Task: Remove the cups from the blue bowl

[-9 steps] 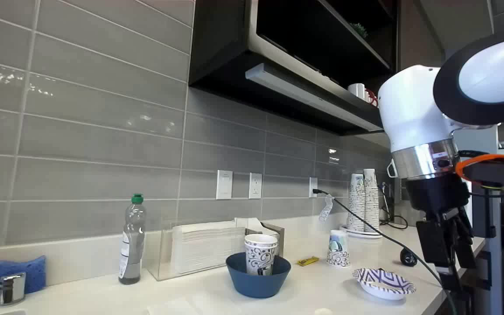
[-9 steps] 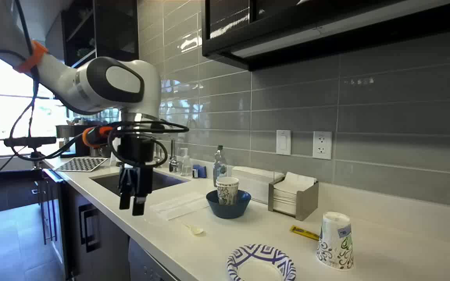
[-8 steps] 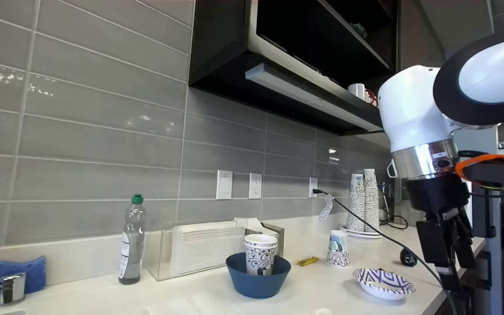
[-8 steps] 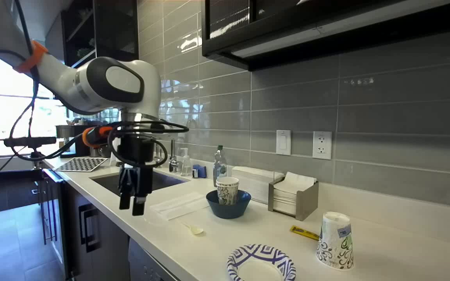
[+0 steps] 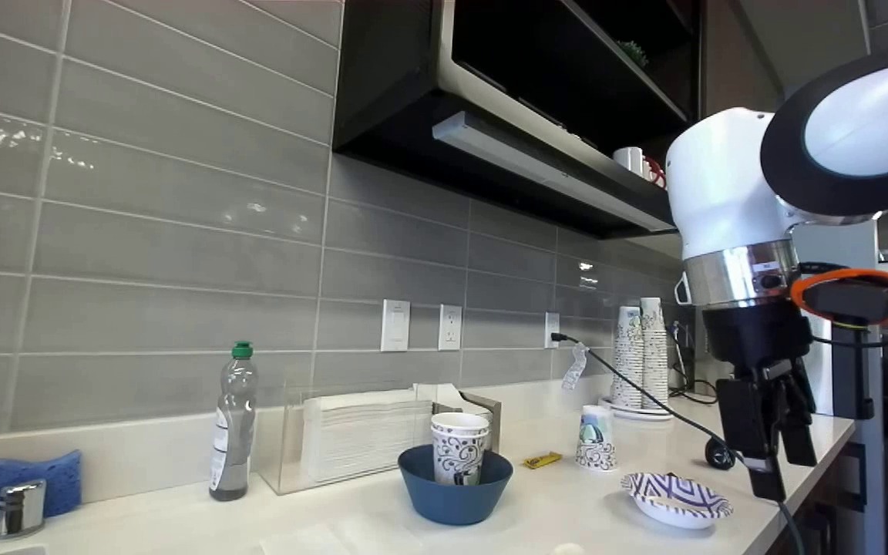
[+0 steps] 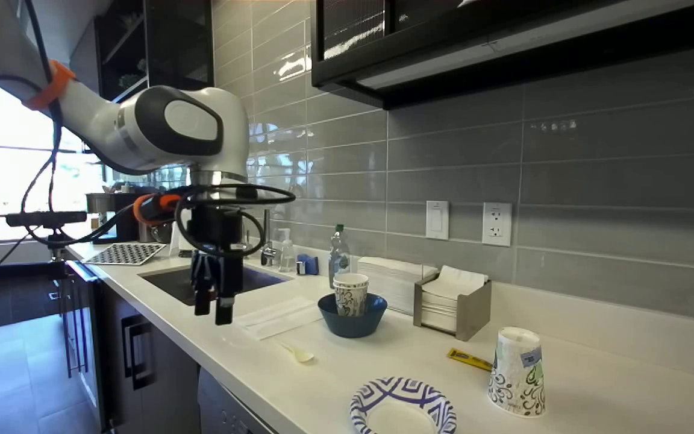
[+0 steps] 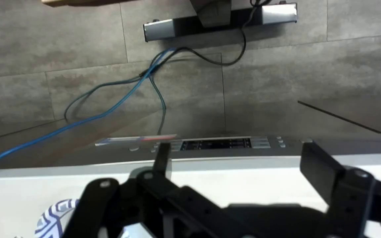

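The claw (image 6: 213, 311) hangs near the front edge of the counter (image 6: 347, 364), fingers spread wide — plain to see in the wrist view. Well apart from the claw, toward the wall (image 6: 455, 150), sits the blue bowl (image 6: 352, 327), and here are both cups (image 6: 351, 298) inside, mouths up, one nested in the other! Below and to one side of the claw lies the patterned plate (image 5: 679, 518) — wall-side of it, a yellow packet (image 5: 543, 460).

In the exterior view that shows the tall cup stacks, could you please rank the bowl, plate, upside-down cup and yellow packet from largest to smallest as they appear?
Blue bowl
Plate
Upside-down cup
Yellow packet
Bowl and plate look about equally wide, but the bowl shows taller. This is apparent size only.
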{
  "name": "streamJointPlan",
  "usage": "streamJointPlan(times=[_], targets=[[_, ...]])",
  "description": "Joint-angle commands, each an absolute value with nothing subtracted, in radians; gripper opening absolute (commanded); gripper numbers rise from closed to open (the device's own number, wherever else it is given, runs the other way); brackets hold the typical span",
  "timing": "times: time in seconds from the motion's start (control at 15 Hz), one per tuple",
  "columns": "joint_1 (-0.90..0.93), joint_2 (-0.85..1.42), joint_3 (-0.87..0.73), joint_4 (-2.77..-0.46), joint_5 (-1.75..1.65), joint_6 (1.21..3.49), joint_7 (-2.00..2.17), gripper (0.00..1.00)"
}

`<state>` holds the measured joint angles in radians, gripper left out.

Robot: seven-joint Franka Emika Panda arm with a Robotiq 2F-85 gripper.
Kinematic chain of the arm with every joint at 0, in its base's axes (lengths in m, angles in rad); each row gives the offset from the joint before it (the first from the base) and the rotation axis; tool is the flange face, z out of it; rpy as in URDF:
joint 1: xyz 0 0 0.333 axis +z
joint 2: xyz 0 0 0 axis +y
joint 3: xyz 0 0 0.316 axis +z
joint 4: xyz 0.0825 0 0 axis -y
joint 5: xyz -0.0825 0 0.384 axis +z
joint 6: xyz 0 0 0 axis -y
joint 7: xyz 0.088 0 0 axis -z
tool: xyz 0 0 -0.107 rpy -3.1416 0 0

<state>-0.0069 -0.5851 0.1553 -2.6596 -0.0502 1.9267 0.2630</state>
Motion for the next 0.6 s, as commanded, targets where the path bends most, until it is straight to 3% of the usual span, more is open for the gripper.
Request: streamJointPlan(times=[0.0,0.53], targets=[[0.008,-0.503,0.144,-2.563,-0.03,2.013,0.269,1.0],[0.021,-0.19,0.149,-2.27,-0.001,2.107,0.298,1.0]])
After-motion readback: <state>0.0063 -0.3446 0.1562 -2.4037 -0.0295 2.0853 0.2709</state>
